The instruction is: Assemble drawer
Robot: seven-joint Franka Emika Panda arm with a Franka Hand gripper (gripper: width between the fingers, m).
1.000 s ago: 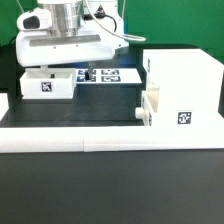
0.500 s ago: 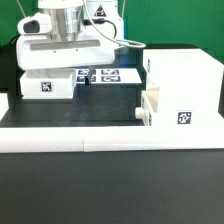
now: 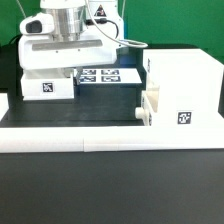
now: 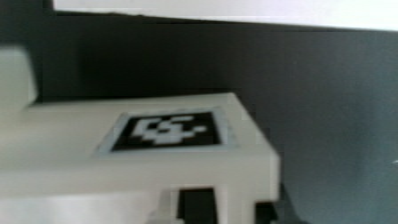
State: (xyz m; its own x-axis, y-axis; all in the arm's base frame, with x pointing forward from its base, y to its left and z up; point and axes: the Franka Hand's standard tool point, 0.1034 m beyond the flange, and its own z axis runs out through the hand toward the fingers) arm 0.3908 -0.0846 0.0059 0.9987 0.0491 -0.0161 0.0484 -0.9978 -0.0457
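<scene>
The tall white shell point(image 3: 185, 85) stands at the exterior view's right, with one small tray point(image 3: 150, 108) partly pushed into its front, knob point(image 3: 139, 113) sticking out. The second small tray point(image 3: 45, 85) sits at the back left, its tag facing the camera. My gripper point(image 3: 74, 72) hangs over that tray's right wall. In the wrist view the tray's tagged face point(image 4: 169, 130) fills the middle, and my two dark fingers point(image 4: 199, 207) stand close together with the tray's white wall between them. The jaws are shut on that wall.
The marker board point(image 3: 108, 76) lies flat behind the tray, between it and the shell. A long low white border rail point(image 3: 70, 139) runs along the front of the work area. The black table point(image 3: 100, 190) stretches in front of the rail.
My gripper has lowered slightly and settled onto the left tray's right wall. The tray has shifted slightly to the right; the shell and inserted tray have not visibly moved.
</scene>
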